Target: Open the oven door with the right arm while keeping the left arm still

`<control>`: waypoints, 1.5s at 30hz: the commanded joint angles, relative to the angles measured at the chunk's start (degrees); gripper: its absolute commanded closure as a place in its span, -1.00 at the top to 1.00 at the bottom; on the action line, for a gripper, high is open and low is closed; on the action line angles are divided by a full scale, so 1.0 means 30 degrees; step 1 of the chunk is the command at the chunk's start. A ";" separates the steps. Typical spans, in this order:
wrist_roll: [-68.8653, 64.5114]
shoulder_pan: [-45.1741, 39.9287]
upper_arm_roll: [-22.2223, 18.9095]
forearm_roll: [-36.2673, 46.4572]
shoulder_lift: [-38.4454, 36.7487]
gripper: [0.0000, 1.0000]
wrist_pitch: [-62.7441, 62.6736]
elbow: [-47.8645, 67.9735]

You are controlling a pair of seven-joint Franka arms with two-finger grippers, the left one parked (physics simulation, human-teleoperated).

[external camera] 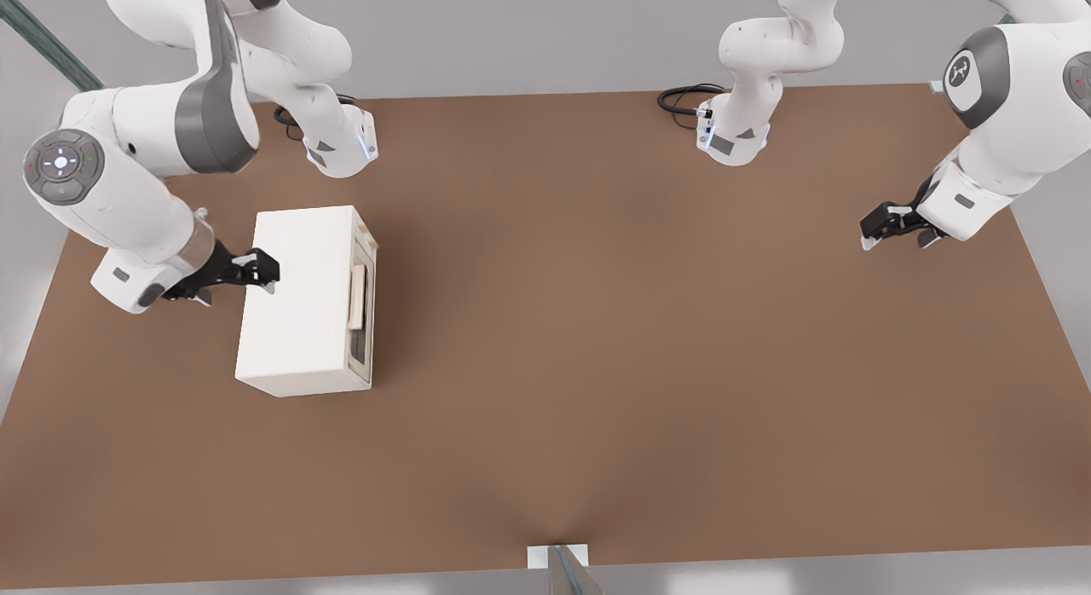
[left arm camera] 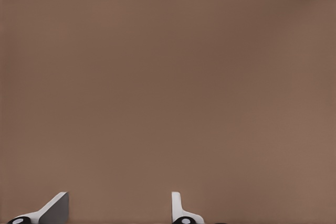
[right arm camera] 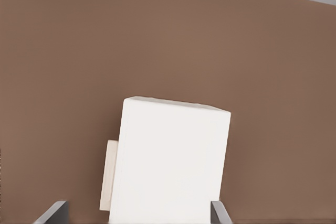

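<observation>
The right arm's small black two-finger pincer hangs at the rear edge of the cream-white box-shaped oven, which stands on the brown worktop. Its pale fingertips stand spread wide, released, gripping nothing. The cream-framed oven door, with its dark window and pale beige bar handle, lies on the far side of the box from the pincer, facing away from it. The handle's long axis runs across the pincer's line of reach. My judgement: the pincer must pass over or around the box to reach that handle.
</observation>
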 commanded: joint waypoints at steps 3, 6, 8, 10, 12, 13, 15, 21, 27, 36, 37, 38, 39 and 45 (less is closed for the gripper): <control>-0.1228 0.0121 0.0004 0.0161 0.0566 1.00 -0.0738 0.0052; -0.5330 0.1935 0.0209 -0.3911 0.1708 -1.00 -0.1234 0.0082; 0.0088 0.6123 0.0238 -1.0965 0.3669 -1.00 -0.4426 0.0023; 0.4800 0.7738 0.0529 -1.2935 0.4932 -1.00 -0.6481 -0.1173; 0.7530 0.7826 0.0912 -1.3082 0.4639 -1.00 -0.4752 -0.3053; 0.8818 0.8147 0.0912 -1.3082 0.4668 -1.00 -0.4634 -0.3053; 0.9787 0.8616 0.0912 -1.3053 0.4697 -1.00 -0.4722 -0.3170; 1.3420 0.8676 0.0853 -1.3287 0.4697 -1.00 -0.2408 -0.5778; 1.4416 0.8676 0.0883 -1.3170 0.5137 -1.00 -0.1441 -0.6598; 1.4563 0.8793 0.0853 -1.3141 0.5400 -1.00 -0.0973 -0.7565; 1.4563 0.8793 0.0853 -1.3170 0.5429 -1.00 -0.0943 -0.7565; 1.4592 0.8793 0.0853 -1.3141 0.5430 -1.00 -0.0914 -0.7653; 1.4592 0.8793 0.0853 -1.3141 0.5430 -1.00 -0.0826 -0.7829; 1.5236 0.9174 0.0883 -1.3141 0.5430 -1.00 -0.0738 -0.7946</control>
